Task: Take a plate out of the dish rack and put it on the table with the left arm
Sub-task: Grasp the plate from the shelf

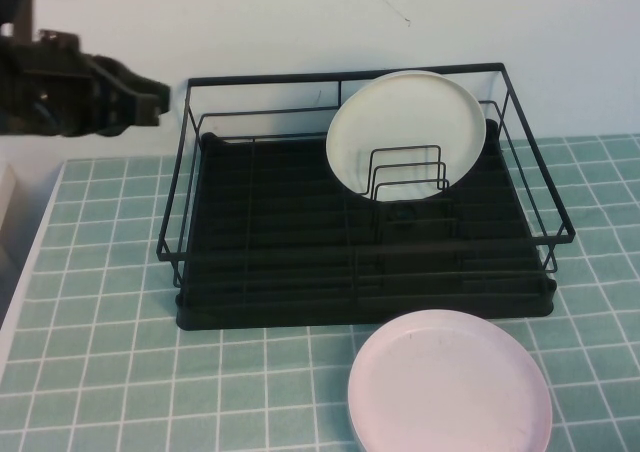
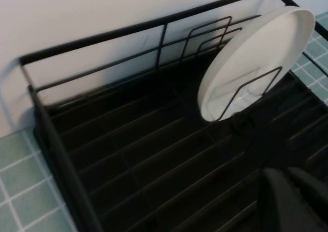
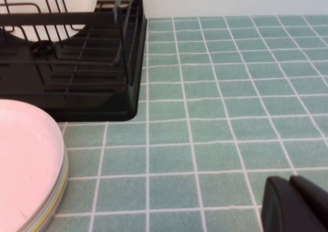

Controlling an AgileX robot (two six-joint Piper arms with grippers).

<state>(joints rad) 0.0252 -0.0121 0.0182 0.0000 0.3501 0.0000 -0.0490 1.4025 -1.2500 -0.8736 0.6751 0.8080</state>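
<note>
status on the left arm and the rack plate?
Left tool up beside the dish rack, empty. Right tool low over the table. Plate upright in the rack, untouched. Pink plate occupies the table in front.

Plate (image 1: 408, 130): round, cream-white, low raised rim, plain. Stands on edge in the dish rack (image 1: 360, 272), tilted back toward the rear rail, lower edge behind the wire loop dividers, in the right-rear part of the rack. Nothing grips it.

Dish rack: large black wire rectangle on a black ribbed tray base, sits on the table (image 1: 110, 372), teal-green tiles with white grout.

Left arm's gripper (image 1: 130, 97): up in the air by the rack's left rear corner, apart from the plate. Right gripper (image 3: 294, 206): low over bare tiles, right of the rack.
</note>
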